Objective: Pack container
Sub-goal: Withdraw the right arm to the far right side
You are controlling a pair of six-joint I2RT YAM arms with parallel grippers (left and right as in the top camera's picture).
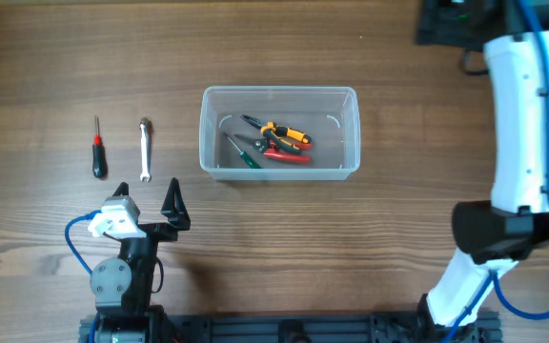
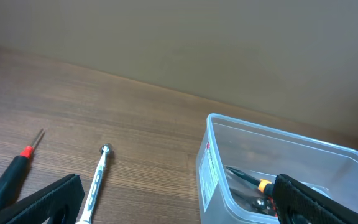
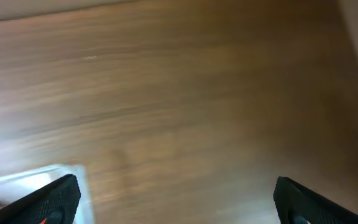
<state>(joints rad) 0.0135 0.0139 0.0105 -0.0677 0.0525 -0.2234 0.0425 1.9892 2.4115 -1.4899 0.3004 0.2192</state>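
Two tools, screwdriver [image 1: 97,149] and wrench [image 1: 145,150], lie left of the container [image 1: 279,91], shafts pointing away from the nearer left gripper [image 1: 149,198], its jaws wide and empty.

The wood table [image 1: 398,219] is bare to the right of the container [image 1: 279,92], so I can pass there. Its tall walls get in the way down low. A screwdriver [image 1: 98,151] and wrench [image 1: 145,150] lie just ahead of my left gripper [image 1: 148,200]

Blurred wooden table [image 3: 185,93] (container [image 3: 23,180] lower-left)
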